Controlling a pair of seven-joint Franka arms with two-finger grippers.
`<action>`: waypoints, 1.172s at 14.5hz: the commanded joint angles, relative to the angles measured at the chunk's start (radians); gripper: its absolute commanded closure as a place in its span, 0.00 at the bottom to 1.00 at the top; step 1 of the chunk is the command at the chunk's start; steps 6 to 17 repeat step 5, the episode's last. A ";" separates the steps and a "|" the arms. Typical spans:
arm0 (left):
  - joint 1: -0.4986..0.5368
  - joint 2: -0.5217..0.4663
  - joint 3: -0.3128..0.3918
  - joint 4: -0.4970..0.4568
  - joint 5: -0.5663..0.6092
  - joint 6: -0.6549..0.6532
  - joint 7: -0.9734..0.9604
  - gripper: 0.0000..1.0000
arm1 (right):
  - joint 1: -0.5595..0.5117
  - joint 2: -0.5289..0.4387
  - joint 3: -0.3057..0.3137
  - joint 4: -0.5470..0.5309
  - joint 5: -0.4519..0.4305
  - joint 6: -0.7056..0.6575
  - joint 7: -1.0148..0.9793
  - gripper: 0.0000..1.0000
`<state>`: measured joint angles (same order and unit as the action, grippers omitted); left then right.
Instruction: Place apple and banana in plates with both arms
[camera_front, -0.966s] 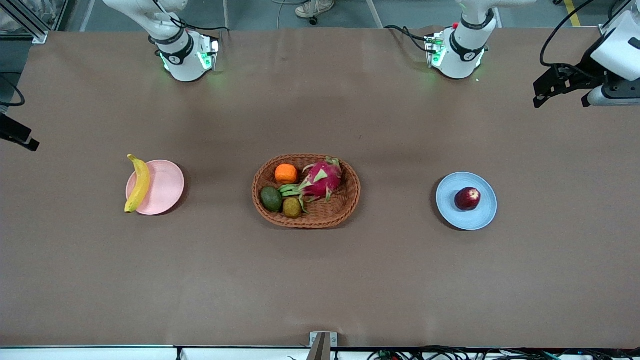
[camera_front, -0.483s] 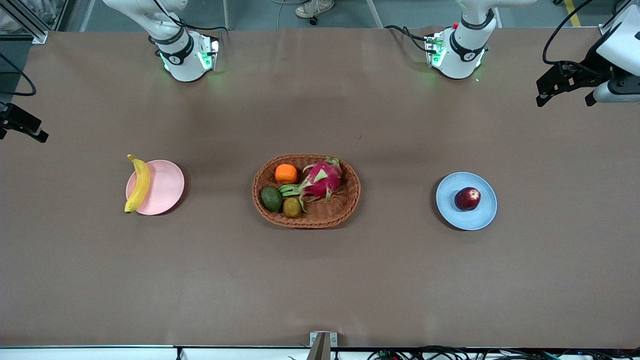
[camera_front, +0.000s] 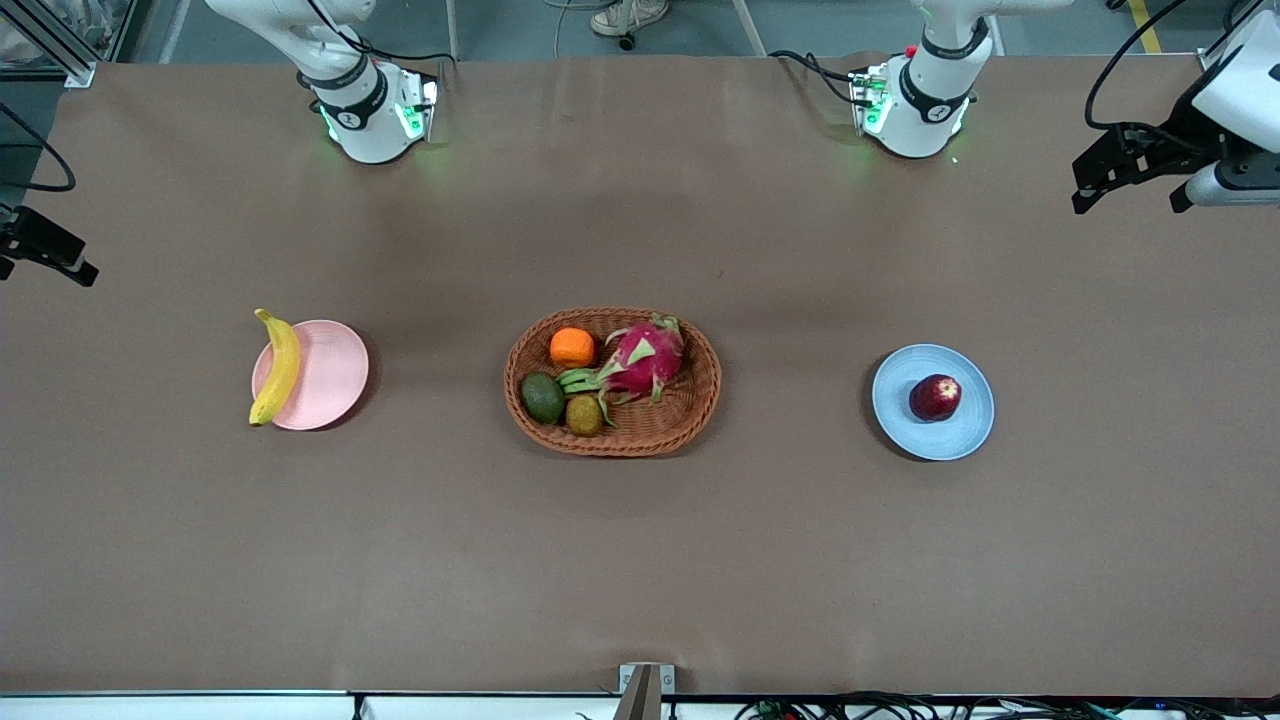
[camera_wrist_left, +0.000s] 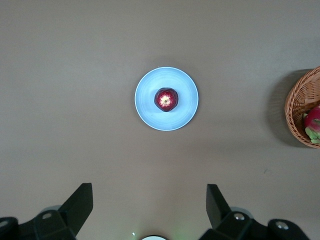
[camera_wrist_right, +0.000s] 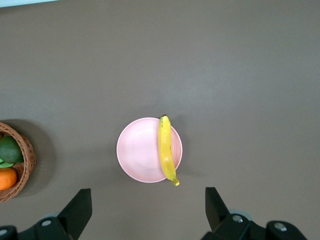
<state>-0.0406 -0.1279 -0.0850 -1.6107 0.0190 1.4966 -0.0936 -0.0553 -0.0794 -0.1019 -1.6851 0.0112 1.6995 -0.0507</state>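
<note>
Both fruits already rest on plates, so the task reads as complete or nearly so; the remaining relation of interest is each hand's offset from its own plate.

Left hand (camera_front: 1125, 185): raised over the worktop (camera_front: 640, 560) at the left arm's end, fingers (camera_wrist_left: 77, 207) spread apart and empty. The small round dark red apple (camera_front: 935, 397) lies well apart from this hand, toward the table's middle. It sits on the round light blue matte plate (camera_front: 905, 420), roughly centred, with blue rim visible all round it in the left wrist view.

Right hand (camera_wrist_right: 145, 212): raised over the worktop at the right arm's end, fingers apart and empty. The long curved yellow banana (camera_front: 277, 366) lies well apart from this hand, again toward the table's middle. It rests on the round pale pink matte plate (camera_front: 330, 375), along the rim on the side toward the right arm's end. Its long axis runs across the table's depth, and both tips overhang the rim. Judgement: this seating is marginal; the banana could roll off.

Arm proximity: the left arm is nearer the apple, the right arm nearer the banana.

Count:
- plates: two
- apples: one
- bananas: one
- oval brown wicker basket (camera_front: 690, 420): one, between the plates, holding four fruits, among them one pink dragon fruit (camera_front: 645, 358) and one round orange fruit (camera_front: 572, 347).
</note>
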 joint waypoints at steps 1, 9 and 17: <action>0.004 0.007 -0.004 0.020 -0.002 -0.006 0.008 0.00 | 0.023 -0.025 0.005 -0.011 -0.045 0.006 0.015 0.00; 0.001 0.007 -0.006 0.020 0.001 -0.012 0.003 0.00 | 0.022 -0.025 0.005 -0.011 -0.043 -0.004 0.015 0.00; 0.001 0.007 -0.006 0.020 0.001 -0.012 0.003 0.00 | 0.022 -0.025 0.005 -0.011 -0.043 -0.004 0.015 0.00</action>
